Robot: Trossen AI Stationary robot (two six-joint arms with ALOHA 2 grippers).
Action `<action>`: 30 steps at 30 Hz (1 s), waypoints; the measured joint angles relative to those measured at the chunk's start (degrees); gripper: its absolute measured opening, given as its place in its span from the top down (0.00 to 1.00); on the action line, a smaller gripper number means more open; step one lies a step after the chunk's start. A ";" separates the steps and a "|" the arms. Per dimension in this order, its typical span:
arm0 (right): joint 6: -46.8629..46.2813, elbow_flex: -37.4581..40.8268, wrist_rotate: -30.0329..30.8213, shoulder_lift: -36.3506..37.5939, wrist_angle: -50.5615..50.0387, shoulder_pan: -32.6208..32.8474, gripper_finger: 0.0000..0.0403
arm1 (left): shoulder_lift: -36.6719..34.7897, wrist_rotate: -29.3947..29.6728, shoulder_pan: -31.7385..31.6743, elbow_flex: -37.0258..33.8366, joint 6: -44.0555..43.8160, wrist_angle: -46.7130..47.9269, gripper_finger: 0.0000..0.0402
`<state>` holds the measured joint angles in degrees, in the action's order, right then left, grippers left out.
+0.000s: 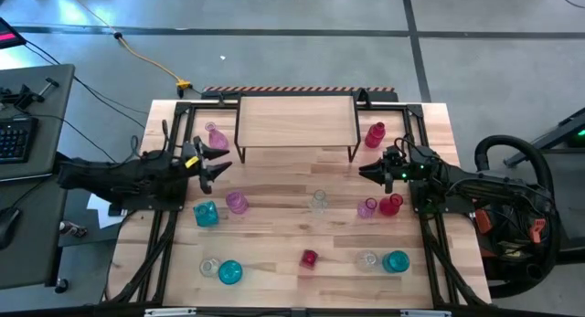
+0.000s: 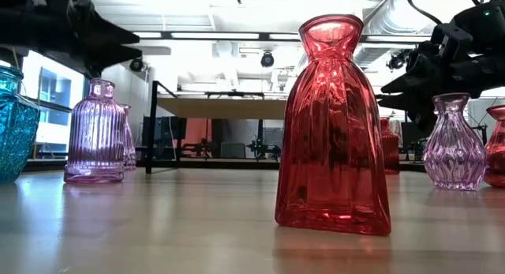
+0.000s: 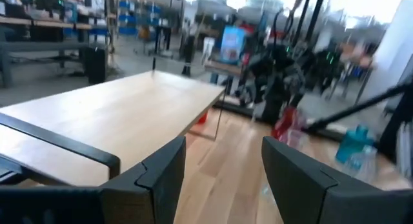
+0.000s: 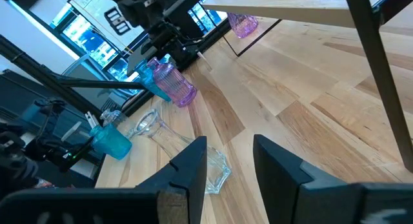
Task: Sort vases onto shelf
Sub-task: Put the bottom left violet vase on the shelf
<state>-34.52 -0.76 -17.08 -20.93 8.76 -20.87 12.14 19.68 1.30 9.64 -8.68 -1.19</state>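
Observation:
The shelf [image 1: 297,123], a light wood top on thin black legs, stands at the table's far middle with nothing on it. One pink vase [image 1: 217,137] stands on the table at its left and a red vase [image 1: 375,134] at its right. Several more vases stand nearer: pink [image 1: 237,202], teal [image 1: 206,213], clear [image 1: 318,202], pink [image 1: 366,207], red [image 1: 391,204] and a near row with a red one [image 1: 309,258]. My left gripper [image 1: 216,162] hovers open, level, left of the shelf. My right gripper [image 1: 370,174] hovers open at the right, the clear vase [image 4: 187,150] ahead of it.
The black arm frames run along the table's left and right edges. Bare tabletop [image 1: 292,175] lies between the two grippers, just in front of the shelf. A desk with a keyboard [image 1: 14,139] stands off the table's left side.

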 joint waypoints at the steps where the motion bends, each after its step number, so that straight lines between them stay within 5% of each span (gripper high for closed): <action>1: 0.00 -0.02 0.00 0.00 0.01 0.01 0.73 | 0.59 0.23 0.00 2.21 0.29 3.28 0.51; 8: 0.00 -0.02 0.00 0.01 -0.01 0.01 0.73 | 9.71 -0.29 0.00 19.46 -2.83 25.60 0.51; 16: 0.00 -0.02 0.01 0.02 0.00 0.01 0.73 | 25.52 -10.58 0.00 34.80 -14.91 44.09 0.51; 23: 0.00 -0.01 0.00 0.02 0.01 0.01 0.73 | 37.48 -21.64 0.73 41.62 -26.27 53.23 0.51; 30: 0.00 0.00 0.00 0.01 0.00 0.01 0.73 | 43.48 -22.81 4.66 43.11 -30.52 54.05 0.51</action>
<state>-34.52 -0.76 -17.08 -20.92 8.76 -20.86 55.62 -3.14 5.96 52.75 -39.19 52.86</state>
